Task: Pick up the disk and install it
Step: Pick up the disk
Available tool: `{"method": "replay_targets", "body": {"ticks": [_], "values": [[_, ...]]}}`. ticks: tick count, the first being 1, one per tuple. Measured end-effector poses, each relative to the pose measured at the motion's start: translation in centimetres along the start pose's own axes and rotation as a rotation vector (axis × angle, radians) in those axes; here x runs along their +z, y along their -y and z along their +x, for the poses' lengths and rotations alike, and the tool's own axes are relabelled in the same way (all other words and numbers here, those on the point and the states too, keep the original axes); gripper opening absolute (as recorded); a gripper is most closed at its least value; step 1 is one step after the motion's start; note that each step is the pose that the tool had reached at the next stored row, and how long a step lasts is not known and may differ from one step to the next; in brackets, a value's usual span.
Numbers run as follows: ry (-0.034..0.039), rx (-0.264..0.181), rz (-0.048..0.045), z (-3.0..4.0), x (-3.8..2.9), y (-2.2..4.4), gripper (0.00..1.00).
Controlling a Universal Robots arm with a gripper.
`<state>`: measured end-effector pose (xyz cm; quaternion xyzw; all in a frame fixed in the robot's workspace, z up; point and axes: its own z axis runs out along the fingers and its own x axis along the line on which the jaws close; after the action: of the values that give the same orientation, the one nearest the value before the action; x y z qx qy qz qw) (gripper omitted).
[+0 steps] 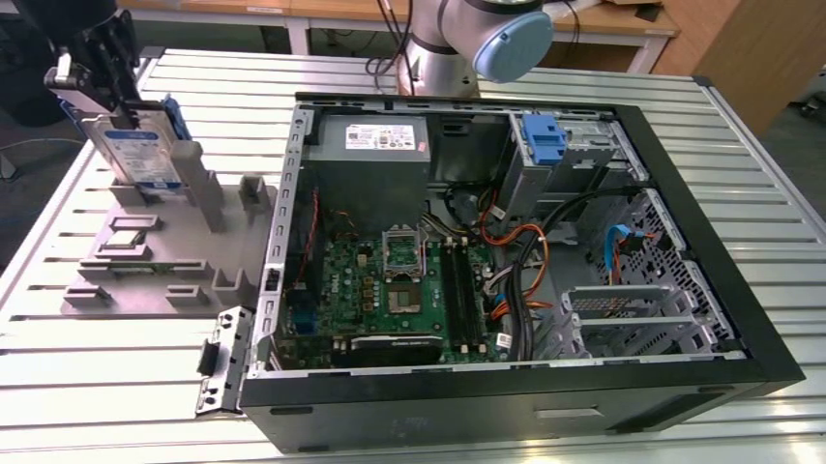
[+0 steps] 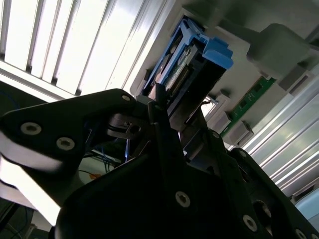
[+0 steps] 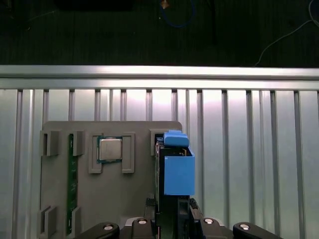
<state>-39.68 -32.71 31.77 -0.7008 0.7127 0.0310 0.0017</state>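
Observation:
The disk (image 1: 135, 147), a silver drive with a white-and-blue label in a blue carrier, stands upright at the far left of the exterior view. Its lower end is at the slot posts of the grey fixture (image 1: 155, 266); I cannot tell whether it still rests in the slot. My gripper (image 1: 106, 92) is above it, shut on its upper end. In the first wrist view the disk (image 3: 178, 172) is edge-on, a blue strip rising from between my fingers. The second wrist view has the disk (image 2: 199, 64) past my gripper (image 2: 167, 107).
An open computer case (image 1: 761, 319) lies on the slatted metal table (image 1: 77, 387), to the exterior view's right of the fixture. Inside are a motherboard (image 1: 387, 290), cables, a drive cage with a blue bracket (image 1: 547, 145) and a lower cage (image 1: 633, 314). A processor chip (image 3: 109, 148) sits on the fixture.

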Motion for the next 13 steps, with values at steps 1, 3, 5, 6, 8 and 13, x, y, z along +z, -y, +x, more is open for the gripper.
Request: {"method": "replay_targets", "body": {"ticks": [1,3,5,6,8,13], "values": [[0.0000,0.000,-0.0001,0.00,-0.10,-0.01,0.35],[0.0001,0.000,0.0002,-0.01,-0.16,-0.01,0.35],[0.0000,0.000,0.0000,-0.01,-0.19,-0.01,0.35],[0.0000,0.000,0.0000,-0.01,-0.22,-0.01,0.35],[0.0000,0.000,0.0000,-0.01,-0.22,-0.01,0.35],[0.0000,0.000,0.0000,-0.01,-0.24,-0.01,0.35]]}}
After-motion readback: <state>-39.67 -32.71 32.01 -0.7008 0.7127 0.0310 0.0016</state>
